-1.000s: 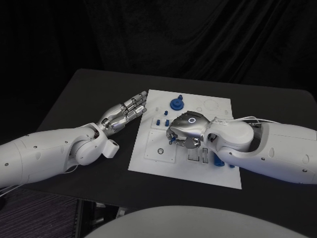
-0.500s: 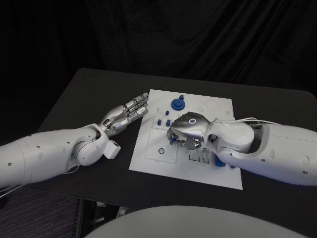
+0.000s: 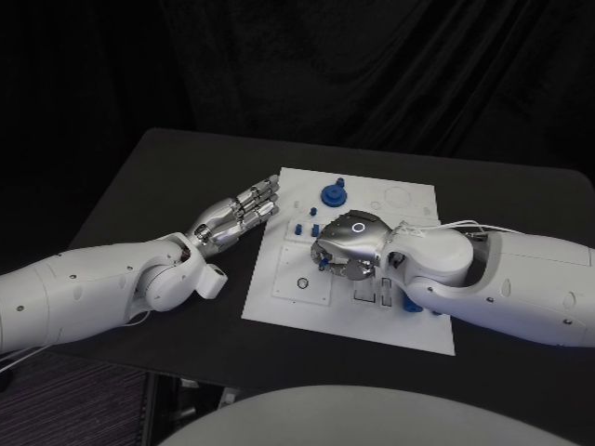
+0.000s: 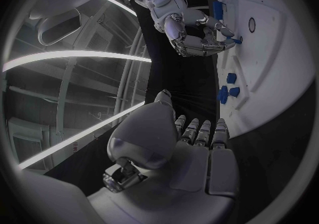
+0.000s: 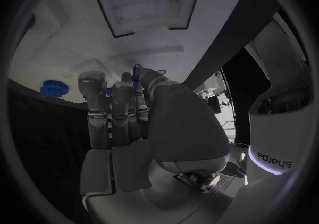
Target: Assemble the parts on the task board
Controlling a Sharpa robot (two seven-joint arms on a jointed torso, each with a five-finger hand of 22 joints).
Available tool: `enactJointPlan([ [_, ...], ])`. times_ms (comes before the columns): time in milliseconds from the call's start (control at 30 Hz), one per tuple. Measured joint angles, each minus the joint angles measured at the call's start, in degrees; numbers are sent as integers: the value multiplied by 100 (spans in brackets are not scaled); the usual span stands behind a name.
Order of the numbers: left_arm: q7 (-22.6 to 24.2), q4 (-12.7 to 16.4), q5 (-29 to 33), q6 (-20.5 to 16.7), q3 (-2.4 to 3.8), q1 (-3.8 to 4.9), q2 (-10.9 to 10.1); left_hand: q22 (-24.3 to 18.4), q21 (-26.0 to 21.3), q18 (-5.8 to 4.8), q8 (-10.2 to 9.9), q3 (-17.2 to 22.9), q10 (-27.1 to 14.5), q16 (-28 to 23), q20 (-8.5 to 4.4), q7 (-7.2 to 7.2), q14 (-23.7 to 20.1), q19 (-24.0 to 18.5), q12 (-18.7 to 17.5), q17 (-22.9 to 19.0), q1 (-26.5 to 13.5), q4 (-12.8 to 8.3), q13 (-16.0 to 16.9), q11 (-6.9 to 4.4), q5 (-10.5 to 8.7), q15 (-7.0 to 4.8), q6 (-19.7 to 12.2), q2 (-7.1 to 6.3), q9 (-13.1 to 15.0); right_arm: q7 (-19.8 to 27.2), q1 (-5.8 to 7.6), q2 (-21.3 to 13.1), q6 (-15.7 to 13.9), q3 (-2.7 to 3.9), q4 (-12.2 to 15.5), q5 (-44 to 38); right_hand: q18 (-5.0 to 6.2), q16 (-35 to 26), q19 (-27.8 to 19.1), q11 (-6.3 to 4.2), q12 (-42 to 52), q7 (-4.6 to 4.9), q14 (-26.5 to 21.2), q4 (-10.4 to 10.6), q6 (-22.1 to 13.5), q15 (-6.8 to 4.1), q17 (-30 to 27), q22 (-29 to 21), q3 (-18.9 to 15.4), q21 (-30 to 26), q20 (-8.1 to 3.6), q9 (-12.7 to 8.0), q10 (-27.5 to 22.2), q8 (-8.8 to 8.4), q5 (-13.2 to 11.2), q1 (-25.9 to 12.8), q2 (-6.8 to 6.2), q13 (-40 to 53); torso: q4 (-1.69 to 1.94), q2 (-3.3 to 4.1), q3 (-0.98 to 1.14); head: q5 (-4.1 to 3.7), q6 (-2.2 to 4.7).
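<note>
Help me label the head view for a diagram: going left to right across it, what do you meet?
Left arm → left hand → left edge of the task board → right hand → right arm.

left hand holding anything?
No: the silver left hand lies flat with fingers straight beside the white task board, nothing in it.

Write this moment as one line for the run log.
left robot hand: open beside white task board | right robot hand: over board, pinching small blue part
</note>
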Motion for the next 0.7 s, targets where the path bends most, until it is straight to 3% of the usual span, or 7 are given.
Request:
enactJointPlan([
  [700, 0, -15, -1, 40, 0, -29, 25, -4, 0, 0, 0, 48, -22, 0, 20, 51, 0, -21, 0, -3, 80, -16, 0, 20, 28, 0, -10, -25, 0, -2, -38, -28, 72, -3, 33, -2, 0, -46, -17, 3, -20, 19, -16, 0, -22, -16, -41, -1, 0, -56, -17, -14, 2, -55, 0, 0, 0, -5, 4, -3, -1, 13, 0],
])
